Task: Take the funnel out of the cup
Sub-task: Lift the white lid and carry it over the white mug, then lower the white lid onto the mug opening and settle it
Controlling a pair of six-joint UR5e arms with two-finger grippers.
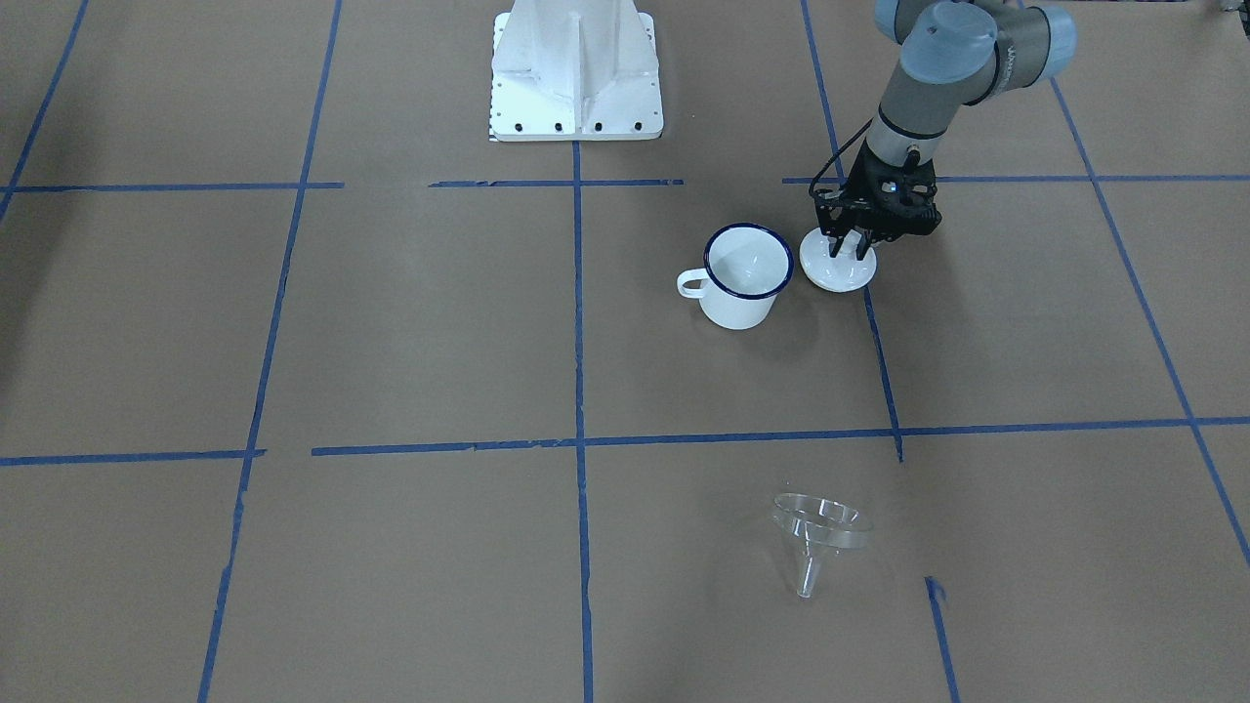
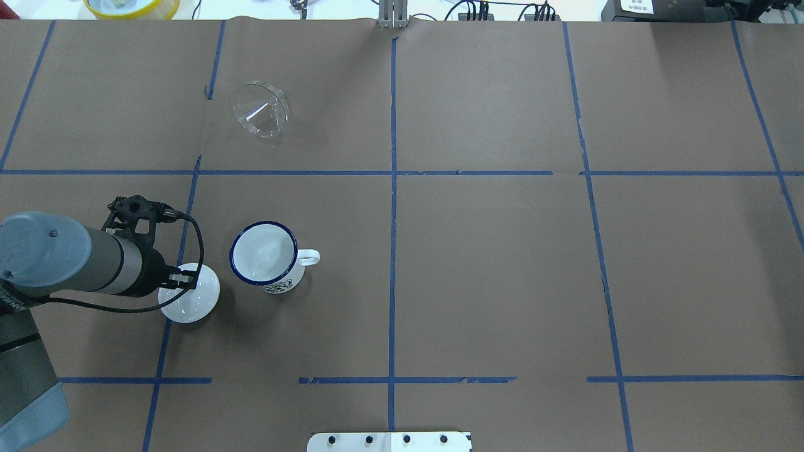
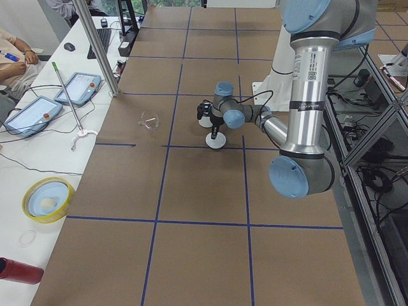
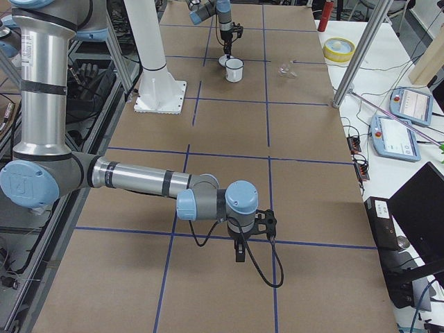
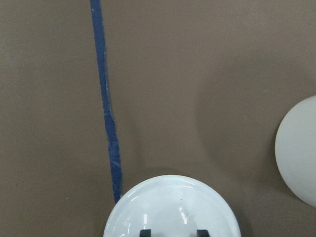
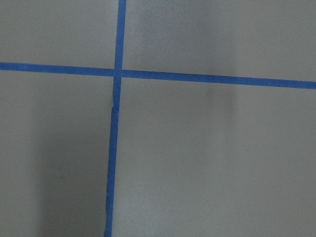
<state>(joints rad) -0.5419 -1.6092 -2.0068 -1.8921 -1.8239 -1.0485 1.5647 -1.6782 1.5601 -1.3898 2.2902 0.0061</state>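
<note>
Left gripper [image 1: 848,246] fingers [image 5: 145,232] set apart, tips down at lid [image 1: 838,275]; unclear whether gripping. Just beside them, cup [image 1: 747,275], upright and empty. Well away from fingers, funnel [image 1: 818,527], out of cup, on its side on table [image 1: 391,342]. Far off, right gripper [image 4: 239,251], over table; finger state unclear.

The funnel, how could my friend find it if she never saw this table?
On the brown table with blue tape lines, find the white cup. Past it, toward the far edge, the funnel lies alone on its side. It is see-through, while the cup and lid are white.
</note>
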